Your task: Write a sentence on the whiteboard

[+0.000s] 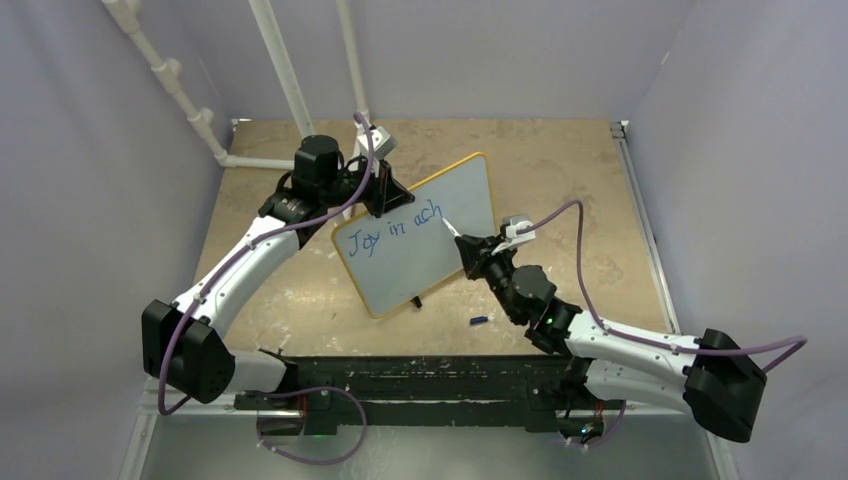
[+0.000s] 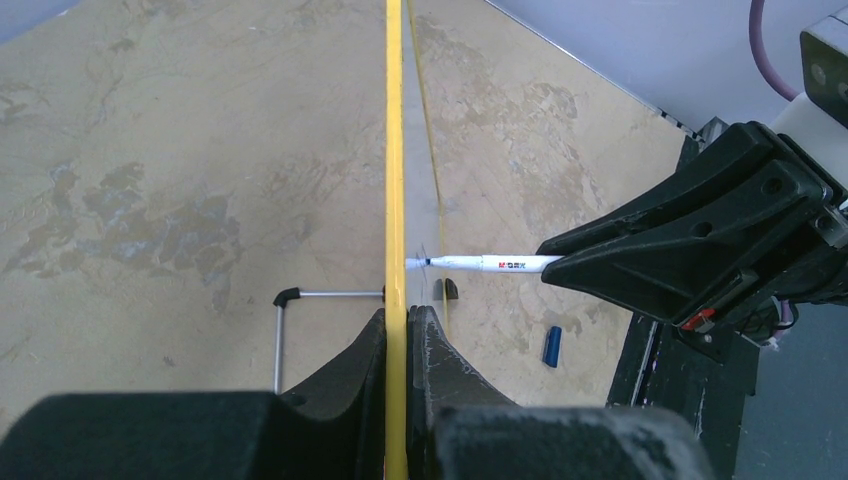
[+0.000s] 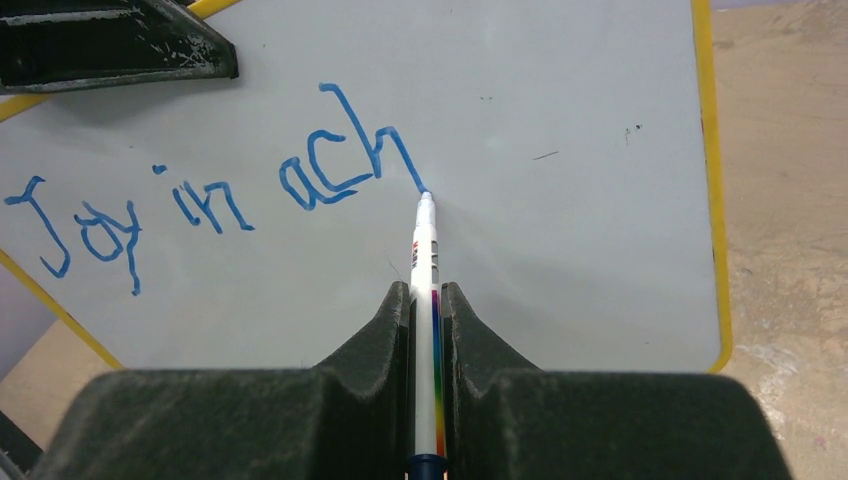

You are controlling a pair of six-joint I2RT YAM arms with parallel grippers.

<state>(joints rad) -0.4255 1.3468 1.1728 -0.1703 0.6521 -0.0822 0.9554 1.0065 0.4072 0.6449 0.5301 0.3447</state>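
TWO ARMS, ONE BOARD: The left hand is clamped shut on the upper left edge of a small rectangular whiteboard with a thin yellow rim. It holds the board tilted on edge over the middle of the mottled tan tabletop, with the writing face turned toward the right arm. The right hand is closed narrowly on a slim white marker with a rainbow stripe, whose tip touches the board at the foot of the last letter. The unfinished sentence, in thin, uneven blue handwriting that slants upward, reads "Joy in ach". Behind the board a thin metal stand leg with a black foot juts out, and it is hard to tell whether it rests on the tabletop. A small blue cap lies on the tabletop beside the right arm, apart from the board.
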